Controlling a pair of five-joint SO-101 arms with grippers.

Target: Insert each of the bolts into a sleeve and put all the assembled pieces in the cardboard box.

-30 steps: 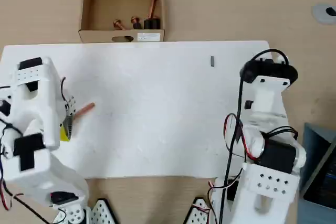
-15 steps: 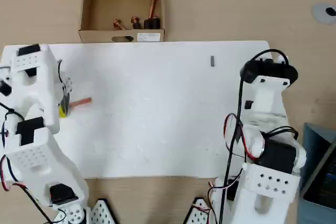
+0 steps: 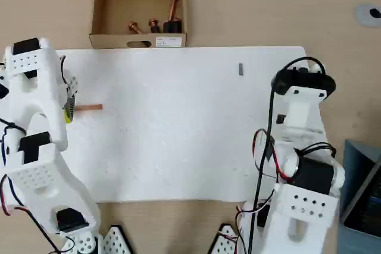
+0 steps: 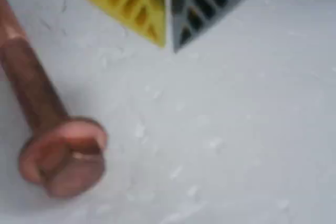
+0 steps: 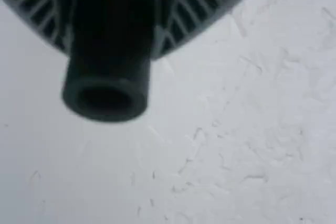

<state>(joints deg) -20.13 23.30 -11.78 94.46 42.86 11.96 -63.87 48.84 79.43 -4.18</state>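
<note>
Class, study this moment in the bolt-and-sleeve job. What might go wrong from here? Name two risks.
1. The bolt lies loose on the white mat beside the left gripper, whose jaws are closed. Its round shaft may roll away if the tips nudge it.
2. The sleeve sticks out past the right gripper that clamps it, so it may tilt or slip when a bolt presses into its open mouth.

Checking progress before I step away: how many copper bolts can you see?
4 copper bolts: three inside the brown cardboard box, one lying on the white mat. Others may be hidden.
</note>
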